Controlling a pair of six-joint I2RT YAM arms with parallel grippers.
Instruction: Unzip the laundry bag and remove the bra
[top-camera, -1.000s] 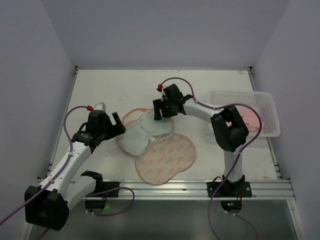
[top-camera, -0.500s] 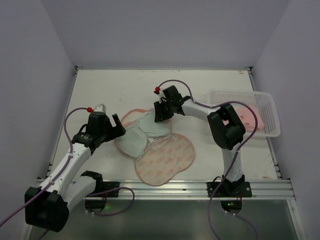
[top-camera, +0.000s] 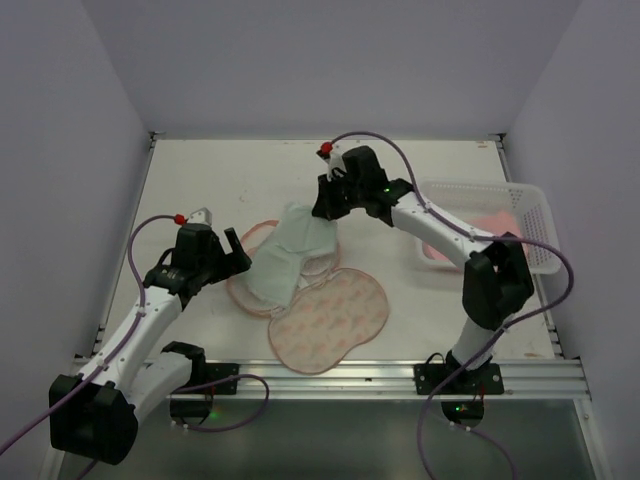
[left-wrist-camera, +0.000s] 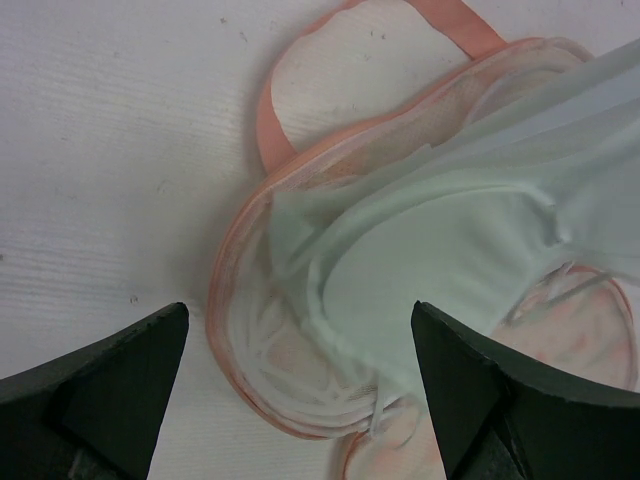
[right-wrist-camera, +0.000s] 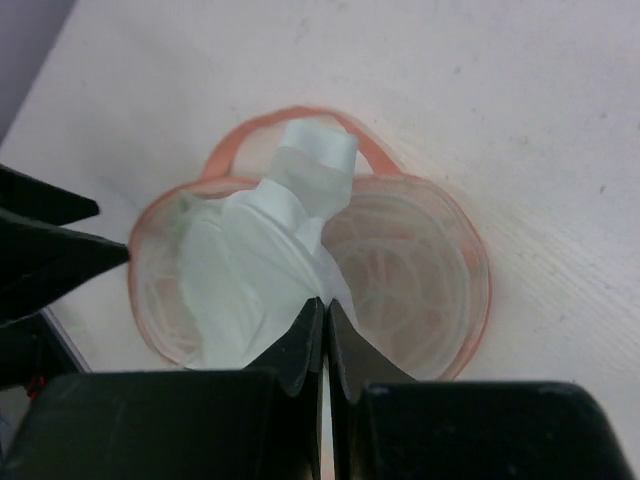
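Observation:
The laundry bag (top-camera: 335, 318) lies unzipped on the table, its printed flap spread toward the front and its pink mesh half (right-wrist-camera: 420, 265) facing up. A pale mint bra (top-camera: 285, 255) rests in the mesh half and is drawn up at its far end. My right gripper (top-camera: 323, 212) is shut on that end of the bra (right-wrist-camera: 250, 255), with the jaws (right-wrist-camera: 324, 302) pressed together on the fabric. My left gripper (top-camera: 238, 250) stands wide open at the bag's left rim (left-wrist-camera: 235, 300), straddling (left-wrist-camera: 300, 310) the rim and the bra (left-wrist-camera: 450, 270) without holding anything.
A white lattice basket (top-camera: 482, 188) with something pink inside stands at the right edge of the table. Grey walls close in the left, back and right. The left gripper's fingers (right-wrist-camera: 50, 250) show at the left of the right wrist view.
My right gripper has shut on the bra and moved up and toward the back, stretching the bra out of the bag. The left arm has stayed put.

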